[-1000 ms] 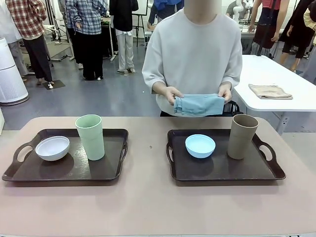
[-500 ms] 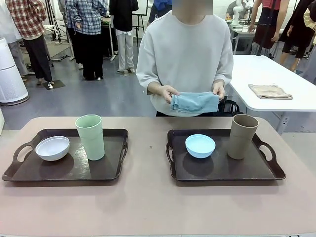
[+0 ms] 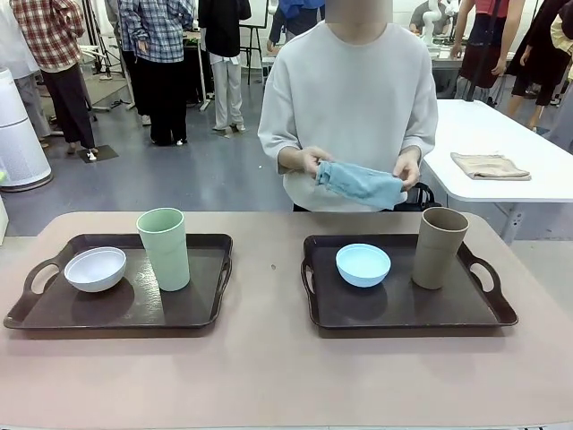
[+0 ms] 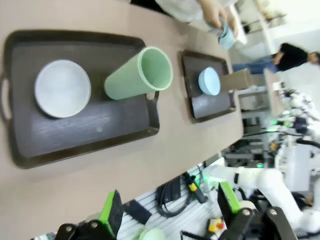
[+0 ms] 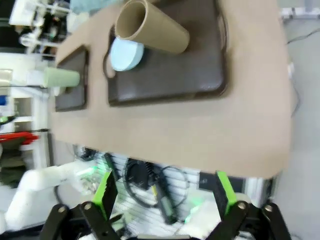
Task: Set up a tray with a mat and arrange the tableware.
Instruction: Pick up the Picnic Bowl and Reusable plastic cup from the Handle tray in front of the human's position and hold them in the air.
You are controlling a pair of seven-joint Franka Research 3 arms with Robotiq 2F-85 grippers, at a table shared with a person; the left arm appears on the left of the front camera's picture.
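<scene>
Two dark brown trays lie on the table. The left tray (image 3: 206, 309) holds a white bowl (image 3: 95, 269) and a pale green tumbler (image 3: 164, 249). On the right tray (image 3: 403, 313) stand a light blue bowl (image 3: 363, 265) and a tan tumbler (image 3: 440, 248). Across the table, a person holds a folded blue mat (image 3: 360, 184) in both hands, above the table's far edge. My left gripper (image 4: 169, 210) hangs open and empty, high above the near table edge by the left tray (image 4: 30, 155). My right gripper (image 5: 164, 195) is also open and empty, above the near edge by the right tray (image 5: 170, 75).
A folded tan cloth (image 3: 489, 166) lies on a white table (image 3: 537, 184) at the back right. Bare tabletop (image 3: 269, 367) runs between the trays and along the near side. Other people stand far behind.
The person has shifted back to the right and tilted the blue mat in their hands. Trays, bowls and tumblers have not moved.
</scene>
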